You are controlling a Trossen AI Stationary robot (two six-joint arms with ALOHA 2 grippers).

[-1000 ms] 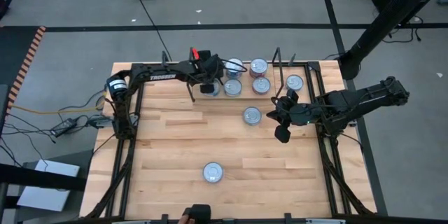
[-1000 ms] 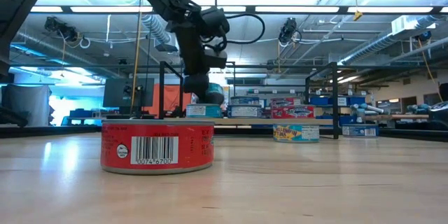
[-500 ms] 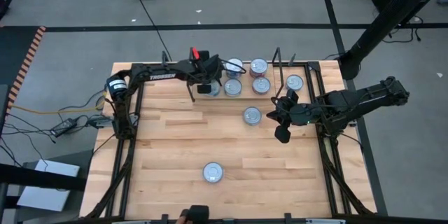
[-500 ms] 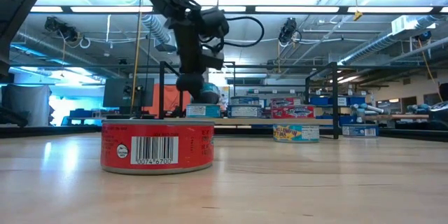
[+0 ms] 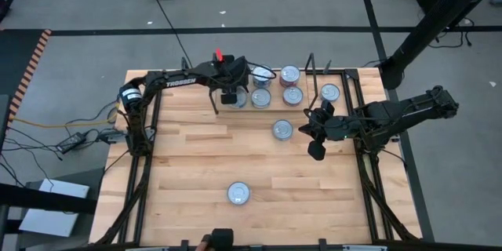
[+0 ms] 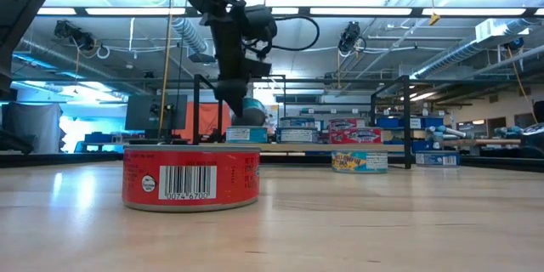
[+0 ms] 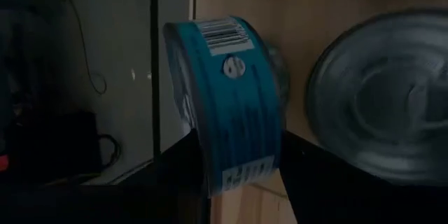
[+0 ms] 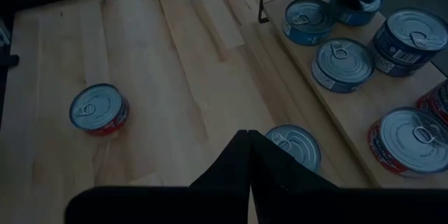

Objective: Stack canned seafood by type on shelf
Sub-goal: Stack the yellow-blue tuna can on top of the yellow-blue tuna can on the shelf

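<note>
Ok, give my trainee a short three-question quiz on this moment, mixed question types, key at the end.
1. True or false: the left gripper holds a teal can above the shelf.
2. Which stands alone nearest the table's front edge? A) a red can B) a blue can C) nothing
3. Fill in: the right gripper's jaws are ____.

Key: 1 true; 2 A; 3 shut.

Legible markings
Red tin (image 6: 191, 178) on the bench is showing barcode digits "0074 6700"; left arm (image 5: 180, 82) is showing "TROSSEN" lettering.
</note>
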